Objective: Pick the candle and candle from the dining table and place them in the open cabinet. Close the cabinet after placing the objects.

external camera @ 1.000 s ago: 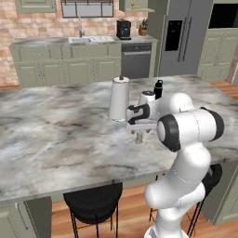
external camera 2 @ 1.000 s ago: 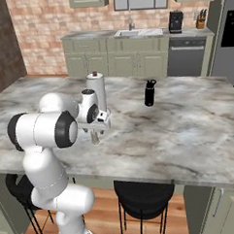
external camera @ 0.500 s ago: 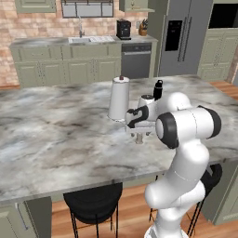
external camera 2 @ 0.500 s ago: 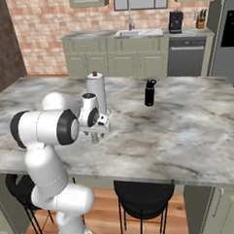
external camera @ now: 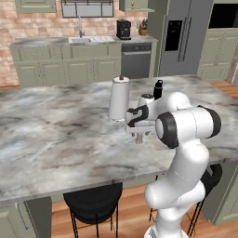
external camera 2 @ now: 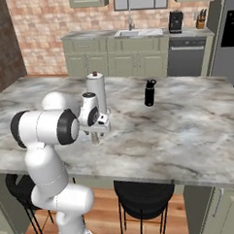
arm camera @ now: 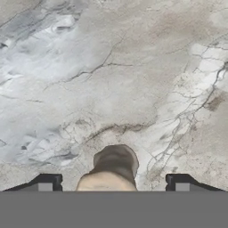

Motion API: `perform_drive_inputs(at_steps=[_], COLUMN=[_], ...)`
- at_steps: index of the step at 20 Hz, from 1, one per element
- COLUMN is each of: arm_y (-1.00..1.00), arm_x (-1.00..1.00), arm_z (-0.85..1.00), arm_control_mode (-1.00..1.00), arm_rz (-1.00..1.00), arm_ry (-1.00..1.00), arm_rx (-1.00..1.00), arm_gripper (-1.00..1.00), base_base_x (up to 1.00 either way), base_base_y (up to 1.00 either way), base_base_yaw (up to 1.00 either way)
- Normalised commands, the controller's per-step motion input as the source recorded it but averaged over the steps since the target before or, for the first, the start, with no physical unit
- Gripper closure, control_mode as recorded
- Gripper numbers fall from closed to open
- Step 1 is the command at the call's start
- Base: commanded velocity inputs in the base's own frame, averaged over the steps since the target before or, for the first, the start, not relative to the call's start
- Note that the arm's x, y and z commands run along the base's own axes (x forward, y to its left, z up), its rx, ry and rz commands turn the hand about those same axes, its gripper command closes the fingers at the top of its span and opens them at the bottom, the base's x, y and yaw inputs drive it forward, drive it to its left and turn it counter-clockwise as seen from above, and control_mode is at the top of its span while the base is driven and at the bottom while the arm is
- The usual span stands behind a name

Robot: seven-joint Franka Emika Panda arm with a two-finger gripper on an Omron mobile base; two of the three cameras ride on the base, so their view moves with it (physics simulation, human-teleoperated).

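the candle is cut off at its lower end by the bottom of the hand view, so its base cannot be told. from the base cameras the tool hangs over it, hiding whether its fingers touch it. the bench runs past both side edges.

White Franka Panda arm with dark joints: upright from base, elbow folded, forearm reaching forward. Two-finger gripper: pointing straight down, low; dark finger tips set apart, one either side, jaws wide.
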Motion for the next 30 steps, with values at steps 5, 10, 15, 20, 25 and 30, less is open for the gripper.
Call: perform_drive_inputs(at_steps=[5,10,15,20,25,30], arm_y=[0.00,0.00,-0.17,-0.23,-0.08,0.00], arm_x=[0.00,0.00,-0.67,-1.00,-1.00,-1.00], arm_z=[0.00,0.00,0.06,0.29,0.45,0.63], arm_control_mode=[-1.00,-1.00,-1.00,-1.00,-1.00,-1.00], arm_rz=[0.00,0.00,0.00,0.00,0.03,0.05], arm_ry=[0.00,0.00,-0.02,-0.06,-0.06,-0.01], arm_rx=[0.00,0.00,0.00,0.02,0.03,0.02], arm_gripper=[1.00,1.00,1.00,1.00,1.00,1.00], base_base_x=[0.00,0.00,0.00,0.00,0.00,0.00], base_base_y=[0.00,0.00,0.00,0.00,0.00,0.00], base_base_yaw=[0.00,0.00,0.00,0.00,0.00,0.00])
